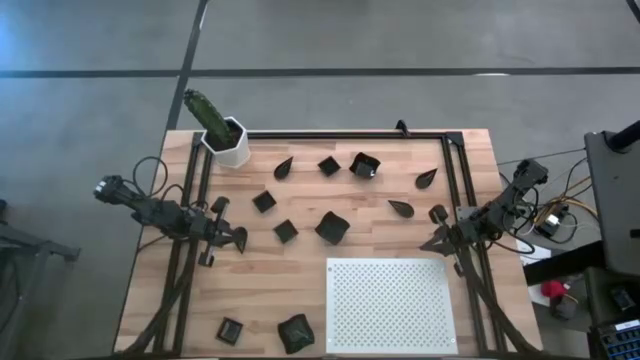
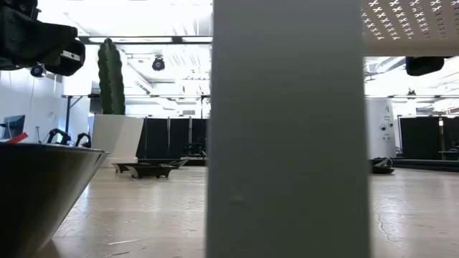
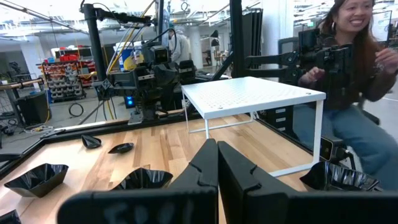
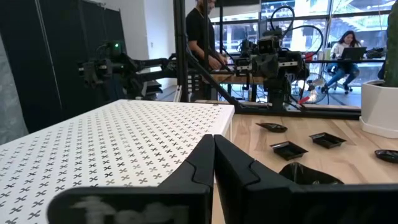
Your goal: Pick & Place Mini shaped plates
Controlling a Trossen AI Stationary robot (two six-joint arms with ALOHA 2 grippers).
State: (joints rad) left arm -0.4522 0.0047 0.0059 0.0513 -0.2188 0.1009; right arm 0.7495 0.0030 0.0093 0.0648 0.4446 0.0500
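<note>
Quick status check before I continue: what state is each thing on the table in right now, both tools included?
Left tool: shut, empty, at the table's left side.
Right tool: shut, empty, at the table's right side.
Mini shaped plates: loose on the wood, none held.
White perforated board: raised on legs, nothing on it.
Cactus pot: upright at the far left corner, cactus leaning.
</note>
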